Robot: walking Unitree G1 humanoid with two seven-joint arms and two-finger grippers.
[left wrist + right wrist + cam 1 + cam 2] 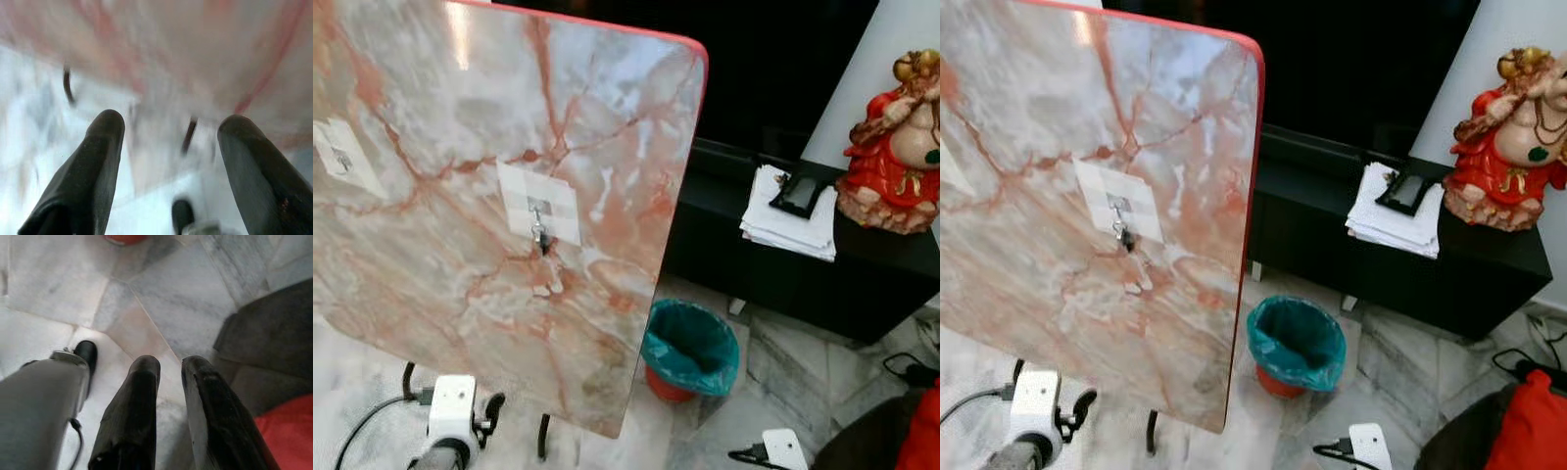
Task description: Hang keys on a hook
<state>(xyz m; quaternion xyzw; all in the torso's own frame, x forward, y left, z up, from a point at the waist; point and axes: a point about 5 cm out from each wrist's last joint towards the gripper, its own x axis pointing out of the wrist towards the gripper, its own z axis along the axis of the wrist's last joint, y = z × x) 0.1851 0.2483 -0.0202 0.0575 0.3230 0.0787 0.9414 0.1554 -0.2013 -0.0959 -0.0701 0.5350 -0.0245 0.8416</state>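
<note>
A pink-veined marble board (460, 196) stands tilted in front of me. On it is a white adhesive pad (540, 201) with a small metal hook (540, 233). Something small and dark hangs at the hook, too small to identify as keys. A second white pad (342, 157) sits at the board's left edge. My left gripper (168, 132) is low below the board, open with nothing between its fingers (492, 411). My right gripper (171, 367) hangs low over the floor with its fingers close together and nothing in them.
A teal-lined bin (690, 348) stands on the marble floor right of the board. Behind it a black cabinet (773, 269) holds white papers (788, 230) and a red statue (896, 157). The board's black stand legs (543, 436) are below. A red cushion (1523, 431) lies at lower right.
</note>
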